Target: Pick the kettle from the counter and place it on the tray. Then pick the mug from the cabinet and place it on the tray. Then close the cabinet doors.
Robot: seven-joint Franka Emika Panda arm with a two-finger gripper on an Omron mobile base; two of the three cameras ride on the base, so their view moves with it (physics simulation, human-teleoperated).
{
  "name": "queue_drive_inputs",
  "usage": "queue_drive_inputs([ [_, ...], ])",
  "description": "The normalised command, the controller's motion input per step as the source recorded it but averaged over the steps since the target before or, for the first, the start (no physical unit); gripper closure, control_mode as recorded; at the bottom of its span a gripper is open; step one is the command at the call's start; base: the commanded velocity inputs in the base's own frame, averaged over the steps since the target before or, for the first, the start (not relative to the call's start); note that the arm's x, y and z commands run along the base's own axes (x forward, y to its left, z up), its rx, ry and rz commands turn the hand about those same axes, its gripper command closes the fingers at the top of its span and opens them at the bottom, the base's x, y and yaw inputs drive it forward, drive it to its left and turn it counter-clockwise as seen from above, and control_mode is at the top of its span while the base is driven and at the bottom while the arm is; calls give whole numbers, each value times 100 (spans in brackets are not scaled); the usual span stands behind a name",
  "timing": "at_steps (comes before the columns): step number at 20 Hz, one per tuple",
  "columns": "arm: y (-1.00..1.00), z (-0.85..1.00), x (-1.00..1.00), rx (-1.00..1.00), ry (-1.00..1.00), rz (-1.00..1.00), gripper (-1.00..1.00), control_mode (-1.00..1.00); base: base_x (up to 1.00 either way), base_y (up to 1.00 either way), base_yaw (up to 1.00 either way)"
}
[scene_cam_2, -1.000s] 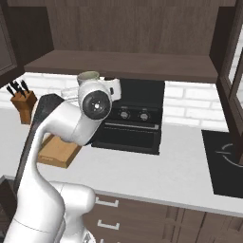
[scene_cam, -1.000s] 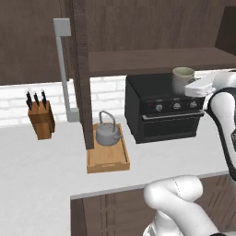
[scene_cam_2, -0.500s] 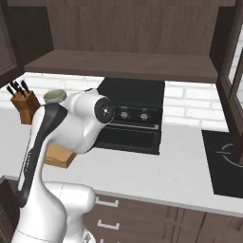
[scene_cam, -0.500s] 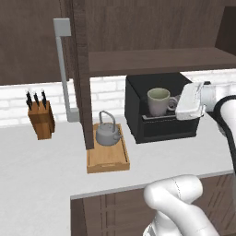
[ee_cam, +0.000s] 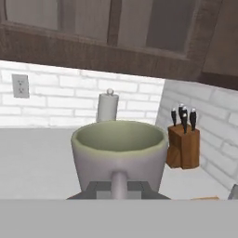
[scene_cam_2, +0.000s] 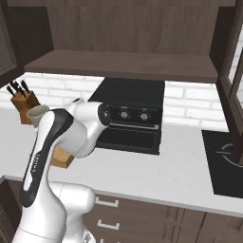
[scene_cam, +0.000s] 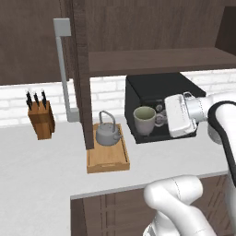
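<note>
The kettle sits on the tray; the pincer, clamped on the mug handle, holds it above the worktop. The next move calls for carrying the mug left and lowering it beside the kettle.

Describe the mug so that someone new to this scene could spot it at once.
Find the black oven on the counter. The mug hangs in front of it, held by its handle in the gripper, right of the wooden tray. It is pale grey-green and open-topped, unlike the metal kettle.
</note>
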Motion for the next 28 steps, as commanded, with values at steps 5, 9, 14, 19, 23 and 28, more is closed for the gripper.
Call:
queue_drive_inputs([
  [5, 31, -36, -10, 0, 2, 9, 100, -100, 0, 0, 0],
  [9, 27, -41, -1, 0, 1, 4, 100, -100, 0, 0, 0],
  [14, 18, -45, 1, 0, 4, 0, 100, -100, 0, 0, 0],
  [19, 10, -43, 2, 0, 4, 0, 100, -100, 0, 0, 0],
  [23, 1, -28, 0, 0, 8, 0, 100, -100, 0, 0, 0],
  [28, 4, -18, 6, 0, 7, 0, 100, -100, 0, 0, 0],
])
